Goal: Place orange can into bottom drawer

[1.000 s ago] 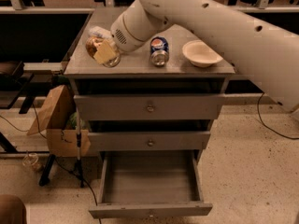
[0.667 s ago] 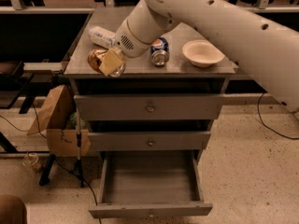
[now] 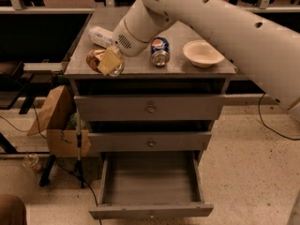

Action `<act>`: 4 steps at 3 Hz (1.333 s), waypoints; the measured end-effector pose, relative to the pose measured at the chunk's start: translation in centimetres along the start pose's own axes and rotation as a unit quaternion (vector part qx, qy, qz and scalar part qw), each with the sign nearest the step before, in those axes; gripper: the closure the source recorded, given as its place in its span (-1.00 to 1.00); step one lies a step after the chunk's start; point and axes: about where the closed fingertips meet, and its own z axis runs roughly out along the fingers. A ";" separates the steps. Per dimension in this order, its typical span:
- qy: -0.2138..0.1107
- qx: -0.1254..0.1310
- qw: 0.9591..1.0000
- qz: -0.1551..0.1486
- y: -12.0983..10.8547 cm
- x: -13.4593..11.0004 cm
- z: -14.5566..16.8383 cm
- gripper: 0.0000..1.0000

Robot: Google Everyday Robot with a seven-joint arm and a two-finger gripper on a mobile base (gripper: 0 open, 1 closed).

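Note:
My gripper (image 3: 107,61) is at the front left of the cabinet top, shut on the orange can (image 3: 96,59), a gold-orange patterned can held tilted just above the top's front edge. One pale finger (image 3: 109,60) covers the can's right side. The bottom drawer (image 3: 150,186) stands pulled out below, a grey tray with nothing in it. My white arm (image 3: 225,27) reaches in from the upper right.
A Pepsi can (image 3: 160,51) and a white bowl (image 3: 202,53) stand on the cabinet top (image 3: 140,67). A clear plastic bottle (image 3: 101,35) lies behind the gripper. The two upper drawers (image 3: 150,109) are shut. A brown paper bag (image 3: 54,121) and cables lie on the floor at left.
The gripper with the orange can has moved slightly forward and right, at the front left of the top. The other things have not moved.

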 end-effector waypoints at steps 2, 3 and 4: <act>0.095 -0.002 0.995 0.018 4.8 7.0 3.2 1.00; 0.143 -0.020 0.987 0.063 7.3 14.4 5.2 1.00; 0.176 -0.052 0.977 0.111 9.5 23.4 8.6 1.00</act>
